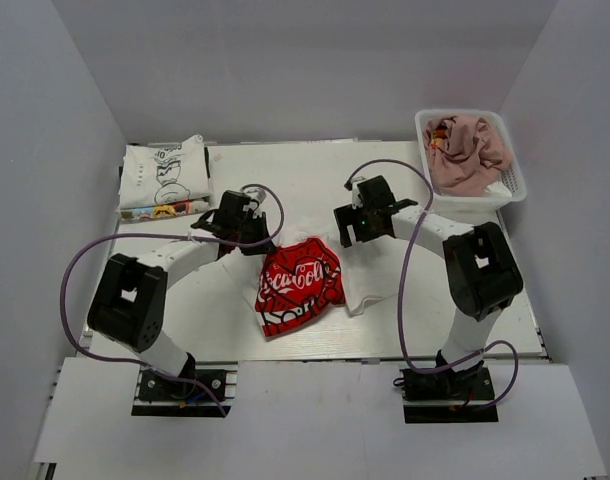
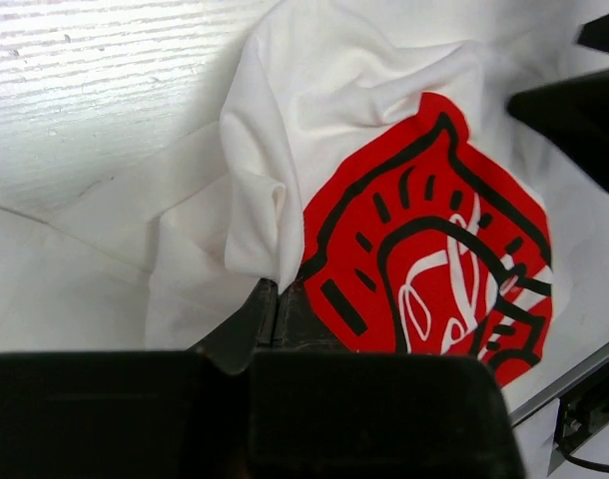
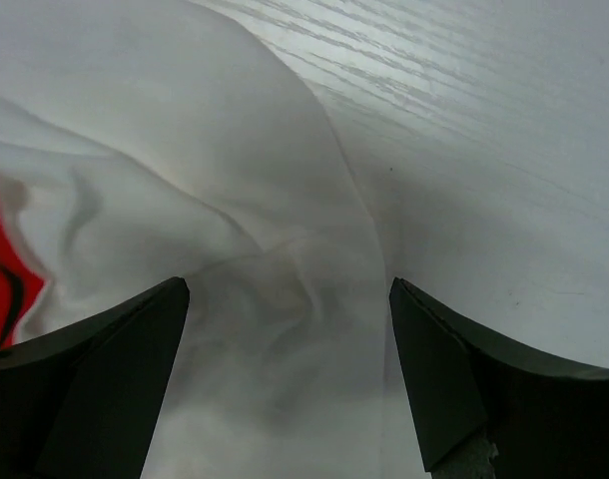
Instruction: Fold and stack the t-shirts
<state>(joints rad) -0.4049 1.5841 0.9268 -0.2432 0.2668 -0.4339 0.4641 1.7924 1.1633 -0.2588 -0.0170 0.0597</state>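
The white t-shirt with the red Coca-Cola heart print (image 1: 300, 283) lies crumpled at the table's middle. My left gripper (image 1: 255, 240) is at its back left edge. In the left wrist view the jaws (image 2: 275, 291) are shut on a fold of this shirt (image 2: 424, 249). My right gripper (image 1: 351, 236) is at the shirt's back right. In the right wrist view it (image 3: 290, 299) is open, fingers astride the white cloth (image 3: 185, 180), just above it. The white t-shirt with the black cartoon drawing (image 1: 167, 176) lies folded at the back left. The dusty-pink t-shirt (image 1: 469, 150) is bunched in the basket.
The white lattice basket (image 1: 513, 186) stands at the back right corner. The folded cartoon shirt rests on other folded cloth with a coloured edge (image 1: 163, 211). White walls close in the table on three sides. Purple cables loop from both arms.
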